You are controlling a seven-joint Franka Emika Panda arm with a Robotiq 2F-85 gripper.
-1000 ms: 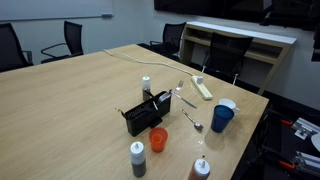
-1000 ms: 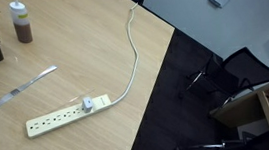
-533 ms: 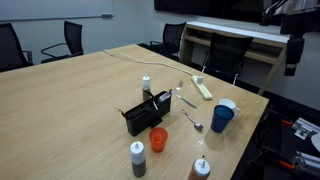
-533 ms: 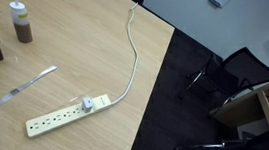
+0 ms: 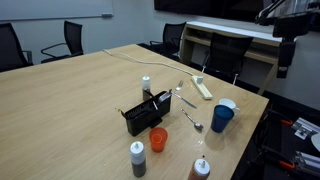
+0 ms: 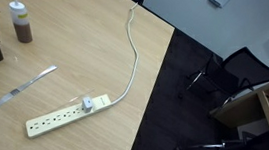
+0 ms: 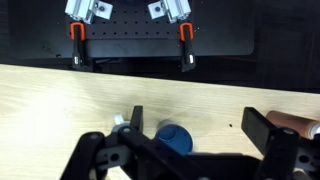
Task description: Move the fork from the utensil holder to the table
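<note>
The slim, shiny silver metal knife [image 6: 27, 85] is lying flat on the light-brown wood-grain worktop [image 5: 80, 90], at the left middle of an exterior view. It is resting just beside the cream plastic power strip [image 6: 66, 114] and well apart from the low black rectangular utensil holder [image 5: 138, 120]. It is showing no tines, so the thin outline is what is marking it as the knife, probably. The black two-fingered claw [image 7: 196, 125] is hanging at the upper right of an exterior view, well away from the worktop. In the wrist view its fingers are standing spread wide and pinching nothing, with the round blue cup [image 7: 175, 138] showing between them. Judging from this layout, the knife is already sitting on the worktop, but the move is looking barely begun. As an object it is looking light, stiff and slick, and lying flat it is offering little height to grip. The best hold would be across the narrow handle near its middle, coming straight down. A grip near either end is likely to make it pivot or skid on the smooth wood.
</note>
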